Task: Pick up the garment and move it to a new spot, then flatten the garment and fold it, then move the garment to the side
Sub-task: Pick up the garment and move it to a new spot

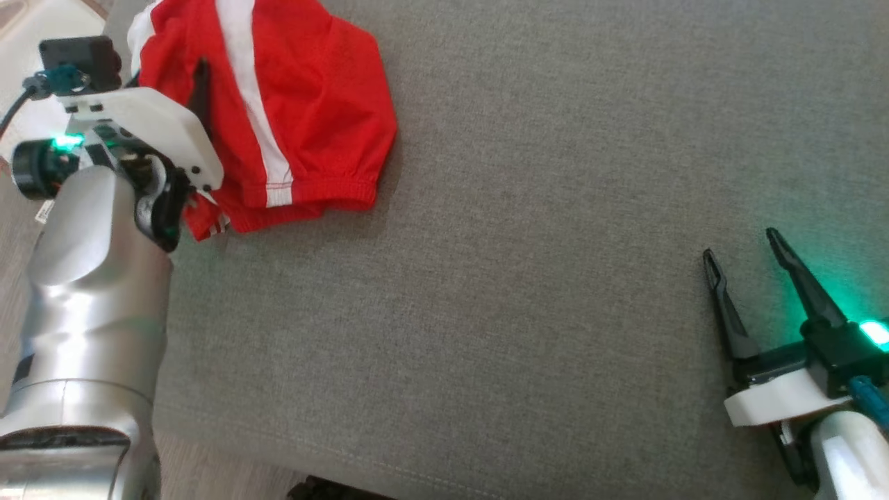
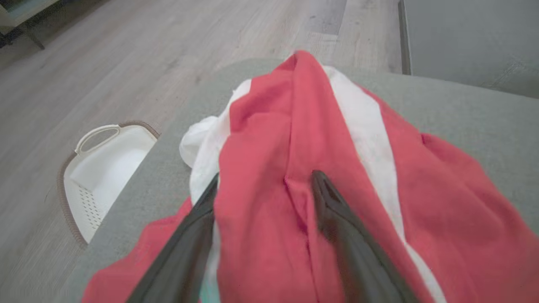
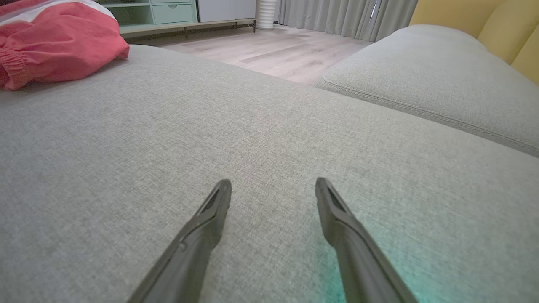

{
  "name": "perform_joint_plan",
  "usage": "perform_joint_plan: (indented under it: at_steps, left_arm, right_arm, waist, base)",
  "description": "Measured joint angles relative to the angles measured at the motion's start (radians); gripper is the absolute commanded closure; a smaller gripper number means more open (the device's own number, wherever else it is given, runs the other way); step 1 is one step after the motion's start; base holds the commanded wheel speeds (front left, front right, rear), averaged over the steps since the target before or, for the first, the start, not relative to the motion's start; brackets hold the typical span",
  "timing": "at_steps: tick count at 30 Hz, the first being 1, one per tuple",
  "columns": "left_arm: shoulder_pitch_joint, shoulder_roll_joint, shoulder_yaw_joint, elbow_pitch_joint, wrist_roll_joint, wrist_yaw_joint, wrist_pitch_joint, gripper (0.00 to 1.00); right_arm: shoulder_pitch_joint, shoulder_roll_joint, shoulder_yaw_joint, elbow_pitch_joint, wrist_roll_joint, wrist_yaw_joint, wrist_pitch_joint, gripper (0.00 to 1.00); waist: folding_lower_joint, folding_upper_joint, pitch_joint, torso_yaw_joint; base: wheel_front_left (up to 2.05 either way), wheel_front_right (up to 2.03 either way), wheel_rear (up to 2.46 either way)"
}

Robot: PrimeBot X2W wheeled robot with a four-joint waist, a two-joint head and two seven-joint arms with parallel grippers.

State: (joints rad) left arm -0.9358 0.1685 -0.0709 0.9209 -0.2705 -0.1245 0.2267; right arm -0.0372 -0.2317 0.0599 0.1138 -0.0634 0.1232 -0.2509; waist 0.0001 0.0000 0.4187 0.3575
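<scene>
garment: red, with a broad white stripe; bunched and rumpled rather than flat, with a gathered elastic edge along its near side in the head view

garment position: on the grey sofa cushion, at the far left of the head view, close to the cushion's left edge; it reaches past the top of that view

left end effector: down in the garment, fingers spread wide apart and not clamped; a raised ridge of red fabric stands between them

left fingers: the left wrist view shows one finger lying on top of the red cloth and the other partly covered by a fold at the white stripe

left arm: silver forearm rising along the left edge of the head view, with a green light at the wrist

right end effector: at the lower right of the head view, well apart from the garment, fingers spread apart with nothing between them; over bare cushion, with a green glow cast on the fabric beside it

second cushion: grey, beyond a seam gap in the right wrist view, with a yellow backrest behind it

floor: pale wood planks

basket: white, with a handle and perforated wall, on the floor just beside the cushion edge

background: a cabinet with mint drawers and grey curtains
</scene>
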Motion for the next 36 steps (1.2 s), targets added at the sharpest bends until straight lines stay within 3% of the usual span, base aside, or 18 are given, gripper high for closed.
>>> perform_joint_plan:
  at_steps: [4,10,12,15,26,36]
  left_arm:
    - [-0.021,-0.014,-0.045,0.055,-0.033,0.0,-0.057,0.0]
    - [-0.064,-0.044,-0.198,0.059,-0.132,-0.008,-0.126,0.02]
    - [-0.063,-0.041,-0.245,0.06,-0.173,-0.008,-0.132,0.35]
    - [-0.064,-0.019,-0.315,0.061,-0.213,-0.008,-0.143,1.0]
    - [-0.097,0.075,-0.517,0.051,-0.249,-0.008,-0.326,1.0]
    - [-0.182,0.139,-0.63,-0.018,-0.266,-0.008,-0.342,1.0]
  right_arm:
    - [0.0,-0.01,-0.006,-0.022,0.0,0.0,-0.006,0.0]
    - [0.0,-0.026,-0.01,-0.041,0.0,0.001,-0.006,0.0]
    - [-0.002,-0.026,-0.01,-0.041,0.0,0.001,-0.006,0.0]
    - [-0.008,-0.026,-0.01,-0.04,0.0,0.001,-0.006,0.0]
    - [-0.03,0.007,0.002,0.004,0.0,0.001,-0.006,0.0]
    - [-0.034,0.09,0.036,0.038,0.012,0.001,-0.006,0.0]
  waist:
    - [-0.0001,0.0,0.025,0.003]
    - [-0.0001,0.0,0.039,0.003]
    - [-0.0001,0.0,0.038,0.001]
    - [-0.0001,0.0,0.038,-0.005]
    - [0.0,0.0,-0.006,-0.038]
    - [-0.0002,0.0,-0.116,-0.109]
  base:
    - [0.0,0.0,0.0]
    - [0.0,0.0,0.0]
    - [0.0,0.0,0.0]
    - [0.0,0.0,0.0]
    - [0.0,0.0,0.0]
    - [0.0,0.0,0.0]
